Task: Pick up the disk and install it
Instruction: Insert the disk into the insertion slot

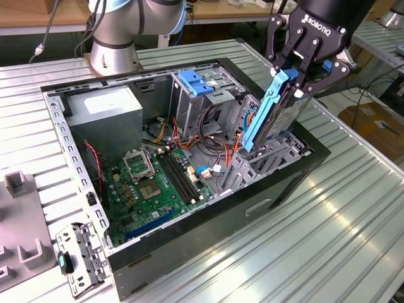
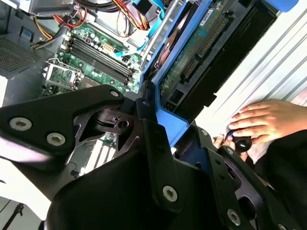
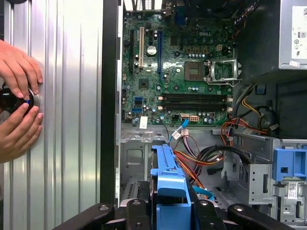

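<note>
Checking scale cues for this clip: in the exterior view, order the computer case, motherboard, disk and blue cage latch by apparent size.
1. computer case
2. motherboard
3. disk, held tilted in the gripper, seen partly edge-on, so its rank is less sure
4. blue cage latch

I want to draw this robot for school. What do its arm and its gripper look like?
The arm is made of thick round silver-grey tubes and joints, with pale blue caps on the joints. The gripper is black and boxy, with white lettering on its side. Its fingers are flat black metal links fixed with shiny silver screws.
</note>
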Robot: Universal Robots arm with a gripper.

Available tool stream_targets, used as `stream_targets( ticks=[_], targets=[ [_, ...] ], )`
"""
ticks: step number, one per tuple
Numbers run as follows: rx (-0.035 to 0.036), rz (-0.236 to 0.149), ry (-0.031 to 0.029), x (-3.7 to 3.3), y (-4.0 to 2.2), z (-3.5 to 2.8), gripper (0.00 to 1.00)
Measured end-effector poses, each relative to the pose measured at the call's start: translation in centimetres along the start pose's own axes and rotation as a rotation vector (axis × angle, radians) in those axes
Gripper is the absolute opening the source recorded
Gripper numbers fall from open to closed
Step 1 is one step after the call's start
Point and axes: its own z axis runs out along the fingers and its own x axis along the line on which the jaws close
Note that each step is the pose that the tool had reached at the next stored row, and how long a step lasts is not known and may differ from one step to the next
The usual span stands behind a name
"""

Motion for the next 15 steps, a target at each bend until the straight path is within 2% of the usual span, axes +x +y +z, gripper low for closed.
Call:
stream_targets(
  ticks=[8,15],
  targets=[
    [-0.0001,-0.021,0.0,0.09,0.1,0.89,0.37],
    [-0.0001,-0.021,0.0,0.17,0.1,1.09,0.37]
  ],
)
